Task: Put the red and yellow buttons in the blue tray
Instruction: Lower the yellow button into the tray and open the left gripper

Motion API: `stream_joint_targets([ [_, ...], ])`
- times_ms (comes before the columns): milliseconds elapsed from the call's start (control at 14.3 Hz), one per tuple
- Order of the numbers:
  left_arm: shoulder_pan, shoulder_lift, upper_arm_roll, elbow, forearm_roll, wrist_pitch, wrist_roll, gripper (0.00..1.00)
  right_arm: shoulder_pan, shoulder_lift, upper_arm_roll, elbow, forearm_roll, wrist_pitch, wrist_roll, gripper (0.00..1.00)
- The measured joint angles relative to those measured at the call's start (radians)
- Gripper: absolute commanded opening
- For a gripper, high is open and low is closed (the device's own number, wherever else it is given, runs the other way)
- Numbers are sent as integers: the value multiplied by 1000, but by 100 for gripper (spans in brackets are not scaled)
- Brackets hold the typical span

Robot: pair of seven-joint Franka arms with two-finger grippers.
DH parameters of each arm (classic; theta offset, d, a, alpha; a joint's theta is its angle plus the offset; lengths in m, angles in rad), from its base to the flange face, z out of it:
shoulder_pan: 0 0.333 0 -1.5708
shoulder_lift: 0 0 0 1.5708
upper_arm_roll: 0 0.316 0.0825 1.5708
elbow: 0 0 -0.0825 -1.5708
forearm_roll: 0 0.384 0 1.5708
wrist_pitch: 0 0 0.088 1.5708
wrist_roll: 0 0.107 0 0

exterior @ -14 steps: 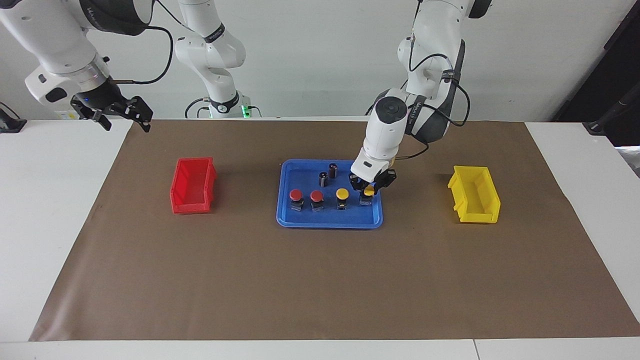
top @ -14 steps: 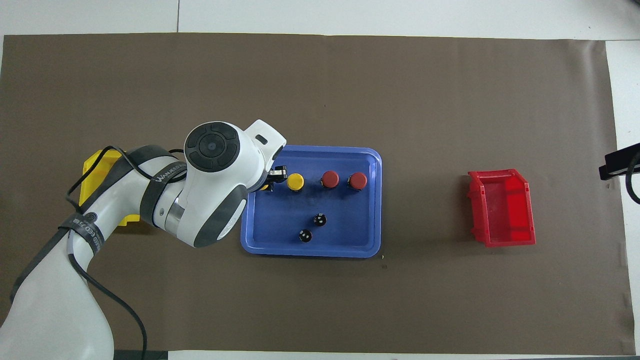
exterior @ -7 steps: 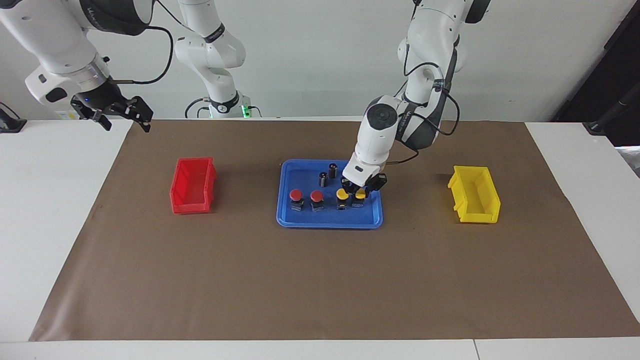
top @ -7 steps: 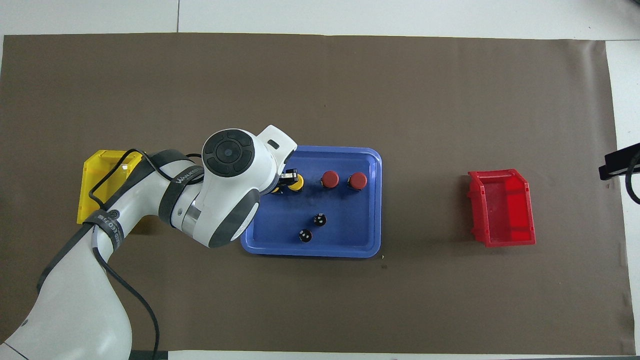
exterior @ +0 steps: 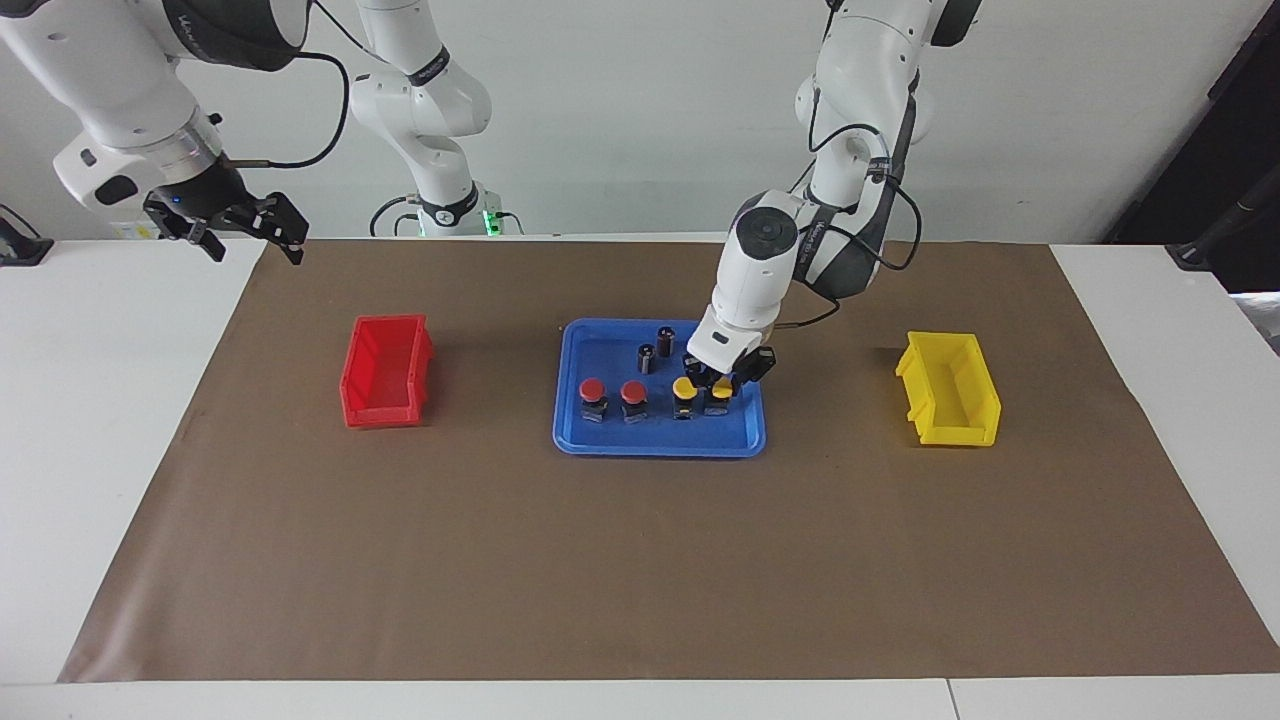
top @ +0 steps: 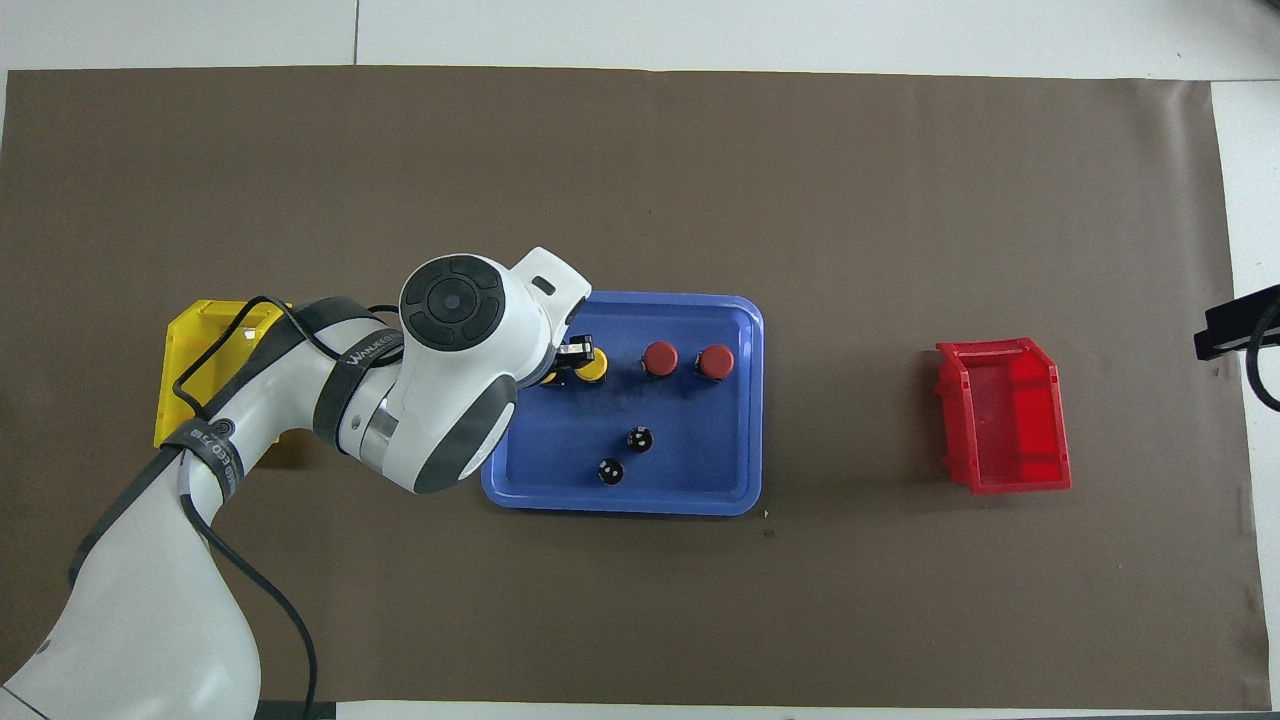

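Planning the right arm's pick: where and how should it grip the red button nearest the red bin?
Probably from straight above, fingers closing on the round cap of that red button. It stands upright in the blue tray, the other red button close beside it, so span the jaws nearer-to-farther, not along the row.

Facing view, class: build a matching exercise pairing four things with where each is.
Things:
1. shallow blue plastic tray
2. small red plastic bin
3. small yellow plastic bin
4. two small dark cylinders

Places:
A. toward the left arm's end of the table
B. in the tray, nearer the robots than the buttons
C. between the two bins
D. toward the right arm's end of the table

Pairs: 1-C, 2-D, 3-A, 4-B
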Motion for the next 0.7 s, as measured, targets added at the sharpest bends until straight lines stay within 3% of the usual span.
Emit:
stream_joint_targets([
  [70,0,0,0,0,0,0,0,6,0,0,0,0,0,0,0,100],
  [279,0,0,1,0,0,0,0,64,0,0,0,0,0,0,0,100],
  [419,1,2,3,-1,0,0,-1,77,0,0,0,0,0,0,0,100],
  [698,2,2,7,-1,0,-3,-2,78,0,0,1,0,0,0,0,100],
])
